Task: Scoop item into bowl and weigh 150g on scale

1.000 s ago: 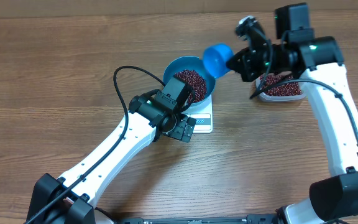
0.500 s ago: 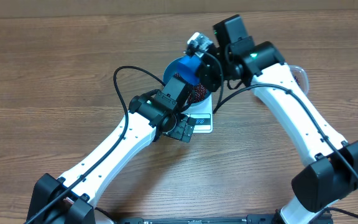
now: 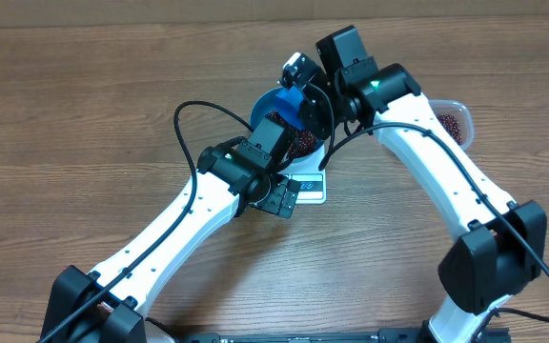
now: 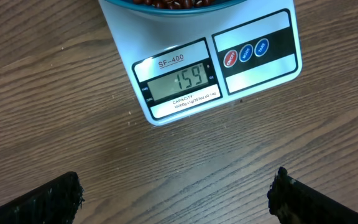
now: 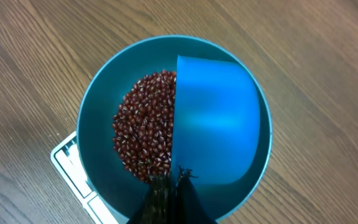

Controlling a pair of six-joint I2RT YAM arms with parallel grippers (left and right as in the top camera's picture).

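Two arms meet over the scale (image 4: 216, 62), which sits on the worktop (image 3: 84, 95) near its middle, somewhat toward the far edge. On the scale stands the bowl (image 5: 95, 124), its rim just behind the display (image 4: 178, 81), which reads 159. Beans (image 5: 145, 134) lie heaped in the bowl, showing on its left side in the right wrist view. The right jaws are closed tight on the scoop (image 5: 216, 130), gripping it at its near end. The scoop hangs over the right half of the bowl and covers that side, its smooth blue surface toward the wrist camera. Whether it touches the beans cannot be told. The left jaws stand fully spread and hold nothing. They hover above bare worktop just on the near side of the scale, the two dark fingertips (image 4: 48, 202) well apart. A clear tub (image 3: 454, 116) with more beans sits toward the far right corner, beside the right arm (image 3: 427, 181) and apart from the scale.
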